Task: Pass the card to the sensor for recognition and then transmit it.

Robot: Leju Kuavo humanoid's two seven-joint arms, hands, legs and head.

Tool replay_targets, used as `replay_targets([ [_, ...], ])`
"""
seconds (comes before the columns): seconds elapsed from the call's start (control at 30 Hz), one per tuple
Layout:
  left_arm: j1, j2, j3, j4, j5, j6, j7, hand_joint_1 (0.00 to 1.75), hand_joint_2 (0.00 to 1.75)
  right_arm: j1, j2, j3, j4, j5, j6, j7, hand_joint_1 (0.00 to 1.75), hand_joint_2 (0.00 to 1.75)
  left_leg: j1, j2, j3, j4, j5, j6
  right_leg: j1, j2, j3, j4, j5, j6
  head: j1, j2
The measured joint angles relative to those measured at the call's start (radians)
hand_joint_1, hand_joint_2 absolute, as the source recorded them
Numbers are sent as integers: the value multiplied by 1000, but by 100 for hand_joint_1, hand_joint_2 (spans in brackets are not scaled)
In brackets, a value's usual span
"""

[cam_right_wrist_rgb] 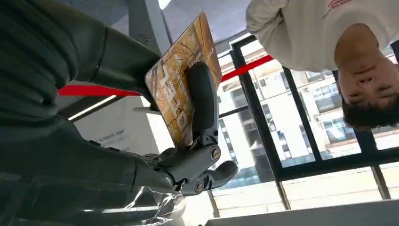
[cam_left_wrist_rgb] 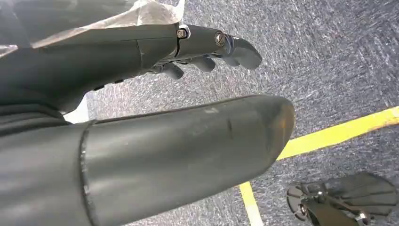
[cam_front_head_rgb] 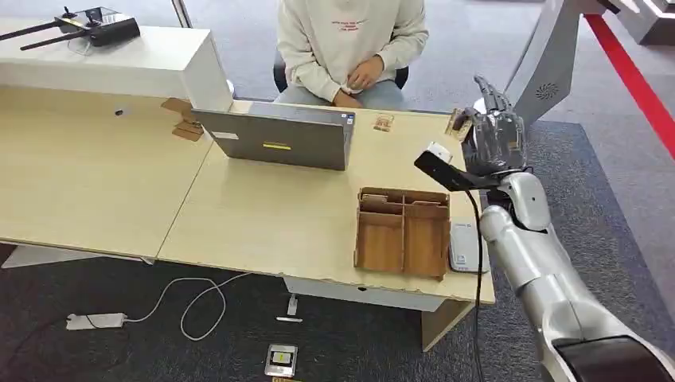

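Card [cam_front_head_rgb: 457, 124], brown and orange patterned, is held by the right hand [cam_front_head_rgb: 495, 131] above the far right corner of the light wooden desk [cam_front_head_rgb: 263, 215], near the desk's far edge. Head view: the right arm comes in from the lower right and is raised; the hand's fingers point up and away, with the card at the hand's desk-facing side. Below and nearer the robot, a wooden compartment tray [cam_front_head_rgb: 403, 232] lies flat on the desk. A white flat device, probably the sensor [cam_front_head_rgb: 467, 247], lies just beside the tray's right side at the desk edge. A grey laptop [cam_front_head_rgb: 278, 137] stands open toward the seated person [cam_front_head_rgb: 350, 44], who wears a pale sweatshirt and keeps both hands together at the far edge. Another small card-like item [cam_front_head_rgb: 384, 122] lies flat right of the laptop. A black remote controller [cam_front_head_rgb: 95, 25] with antennas sits on the white counter at far left.

Left wrist view: the left hand [cam_left_wrist_rgb: 211, 47] hangs over grey carpet with a yellow floor line [cam_left_wrist_rgb: 329, 134]; its fingers are open and hold nothing.

Right wrist view: the card [cam_right_wrist_rgb: 181, 82] is clamped between the thick thumb and one dark finger [cam_right_wrist_rgb: 202, 96] laid across its printed face. The person appears beyond it.
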Motion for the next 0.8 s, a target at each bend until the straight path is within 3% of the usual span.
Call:
replay_targets([
  [0.4,2,-15,0,0,0,19,-6,0,0,49,-127,-67,40,-19,31,61,175,175,0,0,-1,0,-1,1,0,0,0,-1,0,0,1,0],
  [0.8,4,-28,0,0,9,34,15,0,0,150,-196,-108,52,-66,66,85,175,175,0,0,-1,0,-1,1,-1,1,-1,-1,0,0,0,0],
])
